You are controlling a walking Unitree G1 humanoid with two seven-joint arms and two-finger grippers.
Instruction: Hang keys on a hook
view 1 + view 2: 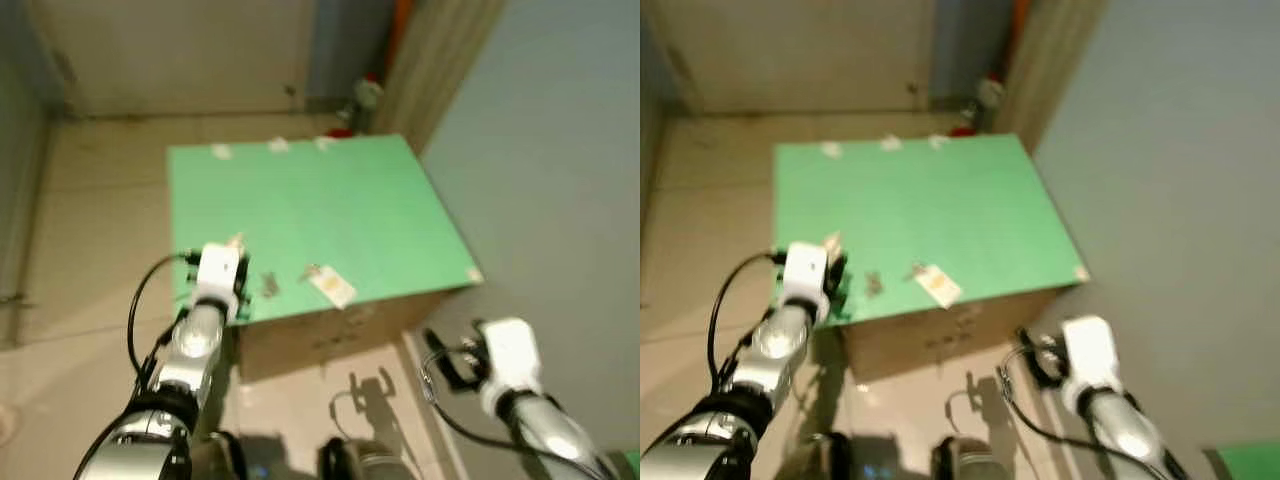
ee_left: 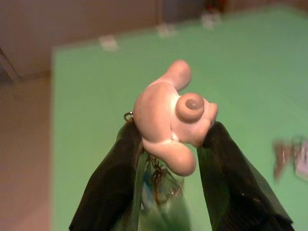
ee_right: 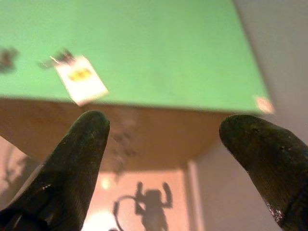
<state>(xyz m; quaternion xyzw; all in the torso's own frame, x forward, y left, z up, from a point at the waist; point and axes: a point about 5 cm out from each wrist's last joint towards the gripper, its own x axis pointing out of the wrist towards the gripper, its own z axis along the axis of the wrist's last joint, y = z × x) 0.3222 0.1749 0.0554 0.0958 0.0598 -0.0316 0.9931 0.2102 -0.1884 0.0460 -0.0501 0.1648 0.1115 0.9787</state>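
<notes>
My left gripper (image 2: 171, 139) is shut on a pink rubber figure (image 2: 168, 118) with a key ring and keys (image 2: 161, 178) dangling under it. It hovers at the near left edge of the green table top (image 1: 320, 190). A second key with a white tag (image 1: 330, 286) lies near the front edge, and a small dark bunch of keys (image 1: 270, 287) lies just left of it. My right gripper (image 3: 163, 139) is open and holds nothing, well above table height in front of the table's near right corner.
The green top sits on a brown cardboard box (image 1: 330, 330) on a tiled floor. White tape tabs (image 1: 278, 146) line its far edge. A grey wall (image 1: 560, 180) runs close along the right. Small objects (image 1: 365, 100) stand in the far corner.
</notes>
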